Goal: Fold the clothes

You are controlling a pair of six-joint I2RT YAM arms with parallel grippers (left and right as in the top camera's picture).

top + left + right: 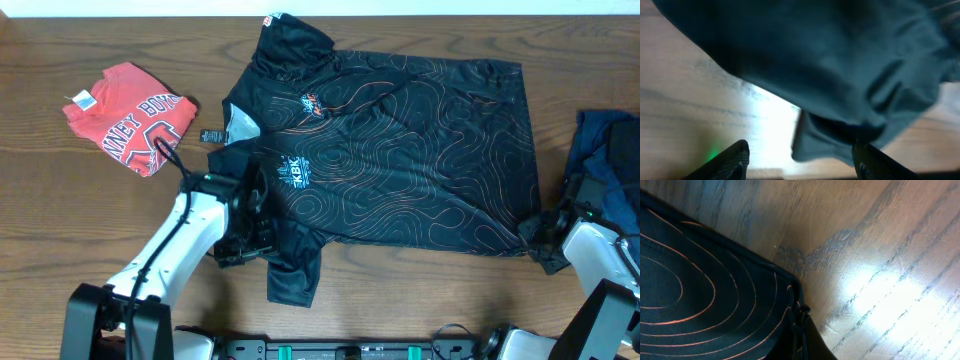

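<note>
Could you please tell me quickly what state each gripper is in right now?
Left gripper: open, at the black T-shirt sleeve.
Right gripper: closed, pinching the black T-shirt's hem corner.

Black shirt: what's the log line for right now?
black shirt spread on table | left tool open by sleeve | right tool shut on corner

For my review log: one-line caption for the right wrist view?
Right fingers pinch the corner of the orange-lined black T-shirt on the wooden table.
</note>
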